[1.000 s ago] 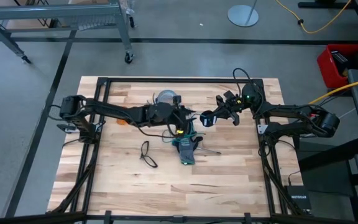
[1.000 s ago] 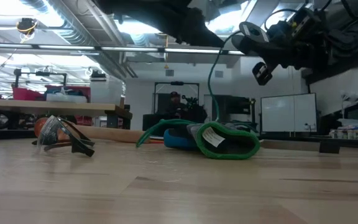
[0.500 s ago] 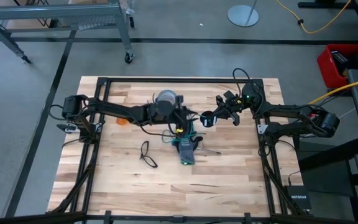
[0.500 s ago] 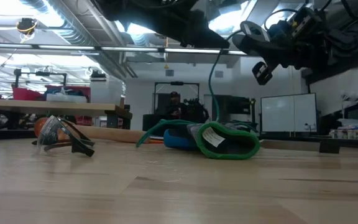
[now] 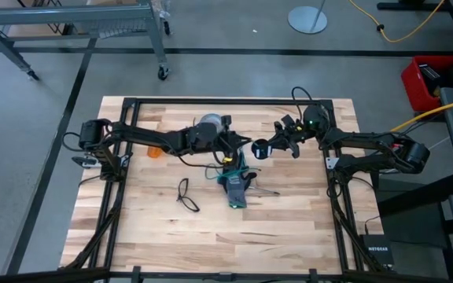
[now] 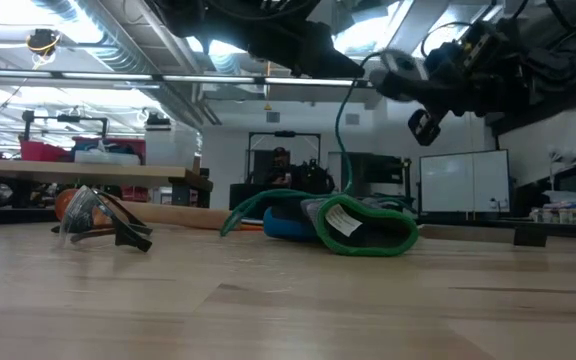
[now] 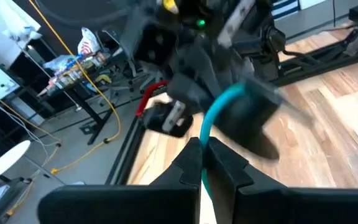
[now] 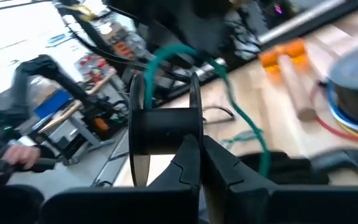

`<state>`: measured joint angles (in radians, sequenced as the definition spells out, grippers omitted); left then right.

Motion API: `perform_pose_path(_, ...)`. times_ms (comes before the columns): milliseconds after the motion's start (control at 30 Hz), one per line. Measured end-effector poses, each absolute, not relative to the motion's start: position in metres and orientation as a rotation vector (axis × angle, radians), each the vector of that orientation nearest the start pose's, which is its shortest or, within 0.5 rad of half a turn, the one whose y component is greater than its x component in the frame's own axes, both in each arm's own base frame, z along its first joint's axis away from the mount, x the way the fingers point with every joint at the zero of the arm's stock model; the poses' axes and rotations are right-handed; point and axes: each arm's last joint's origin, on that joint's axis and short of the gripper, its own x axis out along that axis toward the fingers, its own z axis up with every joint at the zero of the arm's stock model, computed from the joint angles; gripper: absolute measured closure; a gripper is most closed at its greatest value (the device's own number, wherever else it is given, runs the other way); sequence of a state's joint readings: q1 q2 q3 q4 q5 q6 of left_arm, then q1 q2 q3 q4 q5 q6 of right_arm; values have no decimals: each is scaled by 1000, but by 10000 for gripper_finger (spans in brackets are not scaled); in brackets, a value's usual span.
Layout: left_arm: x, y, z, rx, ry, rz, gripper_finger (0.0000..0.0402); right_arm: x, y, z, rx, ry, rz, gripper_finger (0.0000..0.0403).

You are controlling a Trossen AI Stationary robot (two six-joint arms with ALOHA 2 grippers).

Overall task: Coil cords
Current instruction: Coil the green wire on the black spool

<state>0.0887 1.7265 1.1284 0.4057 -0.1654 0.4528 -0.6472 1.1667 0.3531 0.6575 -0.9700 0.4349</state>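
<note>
A small black spool [image 5: 259, 148] hangs above the table's middle, with my right gripper [image 5: 268, 146] shut on it. A teal cord [image 5: 238, 163] runs from the spool [image 6: 388, 68] down to a heap of its own loops [image 6: 358, 225] lying on the black-and-blue glove [image 5: 234, 191]. My left gripper [image 5: 236, 148] stands just left of the spool, shut on that cord. A pair of safety glasses lies flat on the wood nearer the front, touched by nothing. My left gripper pinches the teal cord [image 7: 205, 134] between its two fingertips, on the stretch between spool and heap. The fingers come level from the table's left and lie across the cord. From them the cord curves on to the spool [image 7: 247, 115]. My right gripper holds the spool by one of its round flanges [image 8: 194, 115], pinched between the two fingertips. It comes roughly level from the table's right. The spool is lifted clear of the table, with the teal cord [image 8: 179, 53] arching over its core.
A wide grey tape roll [image 5: 211, 123] sits behind my left arm near the far edge. A small orange thing [image 5: 154, 153] lies under that arm. Bare wood spreads along the front and at both front corners.
My left gripper has shut on the teal cord beside the spool. My right gripper has nudged the spool a little toward the table's left; the spool shows blurred now.
</note>
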Motion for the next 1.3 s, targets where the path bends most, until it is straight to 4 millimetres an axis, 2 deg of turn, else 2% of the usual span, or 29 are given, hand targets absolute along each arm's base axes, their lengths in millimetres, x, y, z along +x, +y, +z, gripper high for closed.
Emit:
perform_pose_path(333,393,39,267,434,230,211,400,182,-112,186,589,235,98,401)
perform_pose_path(500,391,38,259,424,319,208,400,182,-112,184,602,250,80,401)
perform_pose_path(667,388,39,253,435,413,300,399,181,-112,179,615,282,65,401)
perform_pose_path(1033,385,43,253,432,452,447,369,174,-106,162,696,446,46,401)
perform_pose_path(1300,387,29,251,418,442,371,371,165,-100,147,705,601,30,401)
